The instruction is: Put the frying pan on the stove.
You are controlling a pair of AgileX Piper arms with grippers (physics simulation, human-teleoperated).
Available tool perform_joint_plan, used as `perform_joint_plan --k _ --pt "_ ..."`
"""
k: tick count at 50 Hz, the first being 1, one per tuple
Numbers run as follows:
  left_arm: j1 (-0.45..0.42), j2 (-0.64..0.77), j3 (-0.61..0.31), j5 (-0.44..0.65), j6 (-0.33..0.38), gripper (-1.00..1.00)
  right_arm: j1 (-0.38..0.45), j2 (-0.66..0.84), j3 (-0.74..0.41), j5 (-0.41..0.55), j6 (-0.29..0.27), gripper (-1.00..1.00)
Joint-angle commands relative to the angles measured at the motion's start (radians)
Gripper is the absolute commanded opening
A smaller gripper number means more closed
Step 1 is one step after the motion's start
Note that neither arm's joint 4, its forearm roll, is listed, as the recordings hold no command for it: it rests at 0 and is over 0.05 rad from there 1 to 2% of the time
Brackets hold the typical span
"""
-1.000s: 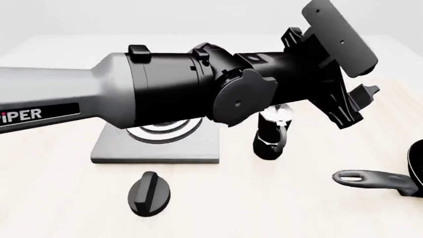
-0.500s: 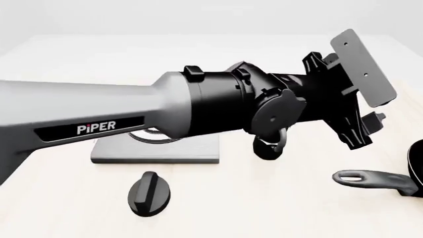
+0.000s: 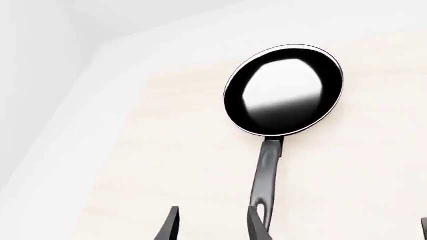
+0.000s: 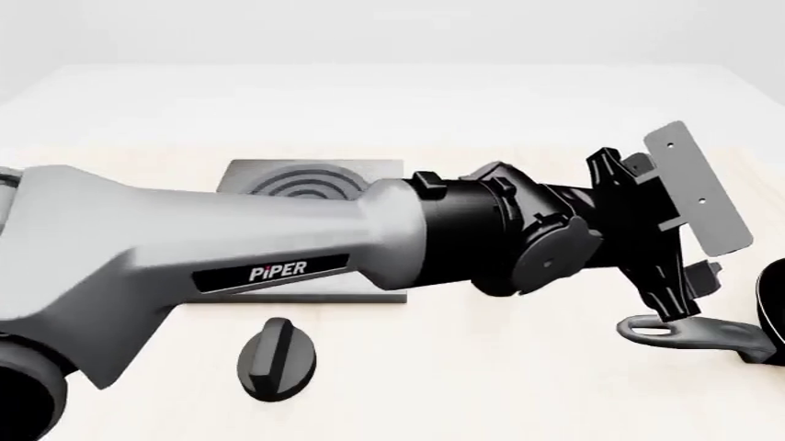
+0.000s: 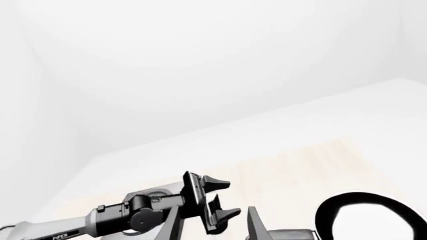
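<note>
A: How much room is the left gripper (image 4: 682, 296) having around it?

B: In the front view it is hanging just above the handle end of the frying pan (image 4: 693, 333). On its left side the light wooden table (image 4: 491, 386) is lying bare as far as the small black knob (image 4: 278, 358), which is well apart. The pan bowl is being cut by the right border of this view, so I cannot tell how near the table edge is there. In the left wrist view the table's pale edge is running well apart from the pan, beyond the bowl.

A: Which way is the pan pointing?

B: In the left wrist view the frying pan (image 3: 283, 91) is lying flat, with its long axis running straight away from the gripper. The handle end with the hole is nearest to the fingertips (image 3: 258, 225), and the bowl is farthest.

A: And the jaws?

B: They are standing apart, and nothing is between them. One finger is just beside the handle hole; I cannot tell if it is touching.

A: What is different from half a second ago?

B: The left arm has stretched farther and lower toward the handle. It is now uncovering the rings of the stove (image 4: 307, 180) behind it and is covering the moka pot. The pan and the knob have not moved. The right gripper (image 5: 213, 227) is also showing open fingers holding nothing.
</note>
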Motion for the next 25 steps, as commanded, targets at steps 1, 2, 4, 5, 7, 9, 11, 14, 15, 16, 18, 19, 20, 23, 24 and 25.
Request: perform_joint_plan --k 1,2,4,5,7,9,11,14,15,16,18,19,20,23,24,25 --pt "-0.011 0.047 -0.03 0.005 -0.027 1.0 0.001 0.0 0.006 0.0 0.003 1.0" --pt "-0.013 0.048 -0.031 0.005 -0.031 1.0 0.0 0.0 0.006 0.0 0.004 1.0" --pt "-0.018 0.049 -0.032 0.007 -0.038 1.0 0.0 0.0 0.006 0.0 0.005 1.0" --pt "-0.02 0.052 -0.031 0.006 -0.034 1.0 0.0 0.0 0.006 0.0 0.005 1.0" --pt "-0.024 0.057 -0.035 0.006 -0.037 1.0 0.0 0.0 0.007 0.0 0.006 1.0" --pt "-0.028 0.065 -0.038 0.005 -0.038 1.0 -0.001 0.0 0.007 0.0 0.002 1.0" --pt "-0.029 0.067 -0.037 0.005 -0.038 1.0 0.0 0.0 0.006 0.0 -0.003 1.0" --pt "-0.031 0.078 -0.044 0.006 -0.039 1.0 0.002 0.0 0.001 0.0 -0.013 1.0" --pt "-0.03 0.082 -0.05 0.008 -0.041 1.0 0.001 0.0 0.002 0.0 -0.012 1.0" --pt "-0.029 0.086 -0.053 0.008 -0.04 1.0 0.0 0.0 0.002 0.0 -0.011 1.0" --pt "-0.029 0.094 -0.058 0.006 -0.044 1.0 0.0 0.0 0.003 0.0 -0.01 1.0" --pt "-0.029 0.097 -0.058 0.005 -0.044 1.0 0.0 0.0 0.002 0.0 -0.01 1.0" --pt "-0.031 0.102 -0.058 0.002 -0.047 1.0 0.0 0.0 0.002 0.0 -0.01 1.0" --pt "-0.034 0.113 -0.058 -0.004 -0.049 1.0 0.0 0.0 0.003 0.0 -0.008 1.0" --pt "-0.035 0.119 -0.062 -0.003 -0.05 1.0 -0.001 0.0 0.004 0.0 -0.007 1.0" --pt "-0.034 0.122 -0.064 -0.004 -0.05 1.0 -0.001 0.0 0.004 0.0 -0.007 1.0"
